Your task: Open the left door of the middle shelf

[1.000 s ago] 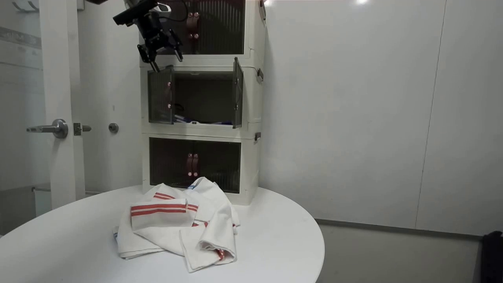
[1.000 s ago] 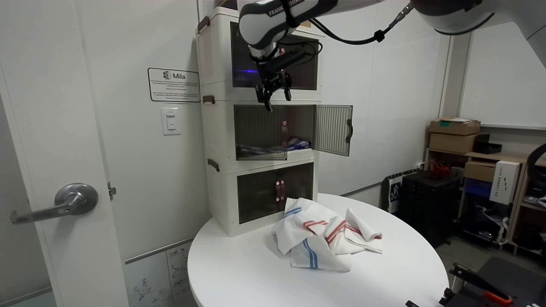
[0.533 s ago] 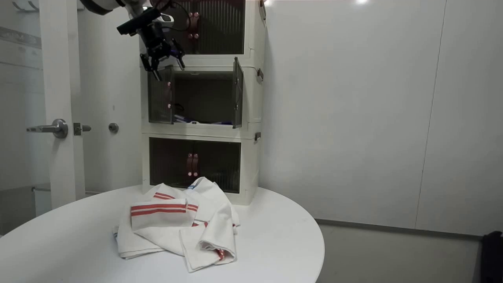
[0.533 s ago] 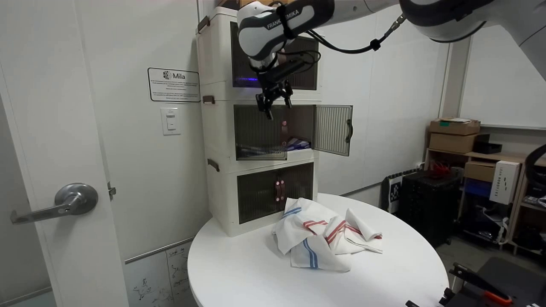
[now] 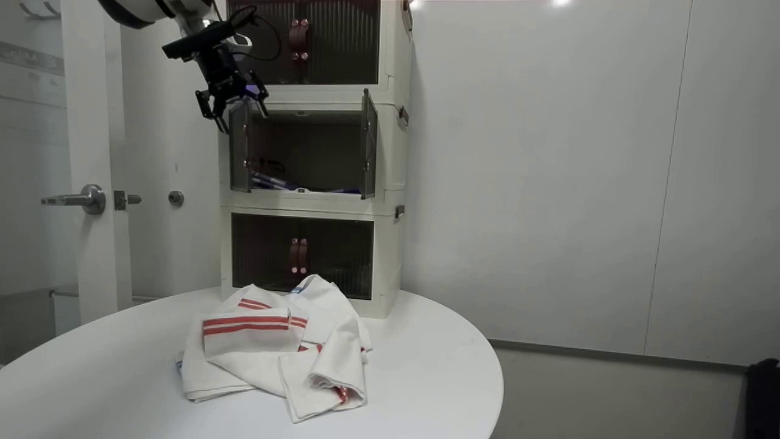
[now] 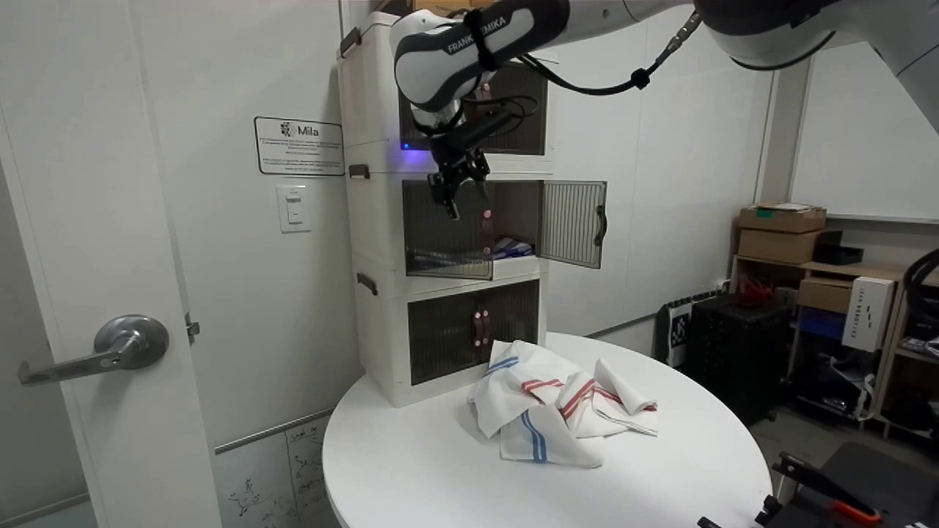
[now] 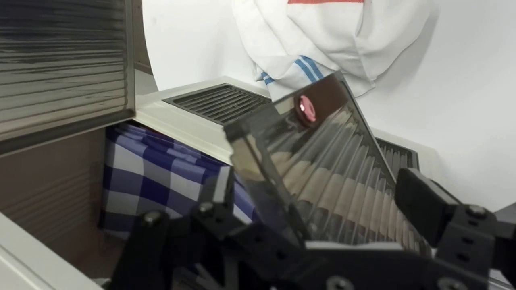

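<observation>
The left door (image 5: 240, 152) is a small upright rectangle: a see-through ribbed pane (image 7: 350, 177) in a thin dark-grey frame (image 7: 369, 129), with a brown handle (image 7: 328, 94) bearing a round pink button (image 7: 308, 108). It is placed at the left edge of the middle shelf (image 5: 323, 146), a dark compartment in a tall white cabinet (image 5: 387, 262), and it stands swung outward. In the wrist view, the black two-finger hand (image 7: 320, 191) has its fingers (image 7: 423, 201) wide apart, and the door appears between them; whether they touch it, I cannot tell. The cabinet stands on a round white desk (image 6: 411, 469); a crumpled white cloth (image 6: 554, 414) with red and blue stripes lies in front of it. Behind is a pale wall (image 5: 548, 183), and in an exterior view, wooden shelving (image 6: 858, 268) with cardboard boxes (image 6: 776, 244) is seen.
</observation>
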Tool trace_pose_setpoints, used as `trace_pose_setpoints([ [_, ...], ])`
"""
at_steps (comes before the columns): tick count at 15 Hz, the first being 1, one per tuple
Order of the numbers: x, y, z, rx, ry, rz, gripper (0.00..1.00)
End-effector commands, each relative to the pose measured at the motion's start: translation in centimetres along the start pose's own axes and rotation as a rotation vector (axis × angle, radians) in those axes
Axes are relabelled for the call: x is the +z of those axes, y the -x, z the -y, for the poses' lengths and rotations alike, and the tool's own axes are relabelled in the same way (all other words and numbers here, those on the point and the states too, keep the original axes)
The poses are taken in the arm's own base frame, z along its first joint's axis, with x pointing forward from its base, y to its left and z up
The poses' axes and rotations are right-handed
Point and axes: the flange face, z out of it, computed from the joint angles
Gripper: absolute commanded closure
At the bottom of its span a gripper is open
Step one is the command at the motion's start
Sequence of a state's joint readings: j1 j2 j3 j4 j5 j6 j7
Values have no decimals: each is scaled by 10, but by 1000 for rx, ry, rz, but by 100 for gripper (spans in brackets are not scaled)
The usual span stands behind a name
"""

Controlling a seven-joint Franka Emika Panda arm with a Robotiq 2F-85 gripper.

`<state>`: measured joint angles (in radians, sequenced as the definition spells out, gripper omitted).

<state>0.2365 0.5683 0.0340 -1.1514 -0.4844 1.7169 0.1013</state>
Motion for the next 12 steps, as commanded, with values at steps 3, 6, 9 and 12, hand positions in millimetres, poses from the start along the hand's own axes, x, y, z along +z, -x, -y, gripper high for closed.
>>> trace_pose_setpoints([
  [3,-12,20,11,-51,-18,-6,0],
  [6,-19,31,11,-34,-37,-13,0],
  [9,-28,43,10,-22,-67,-18,0],
  [12,-34,53,14,-19,-108,-21,0],
])
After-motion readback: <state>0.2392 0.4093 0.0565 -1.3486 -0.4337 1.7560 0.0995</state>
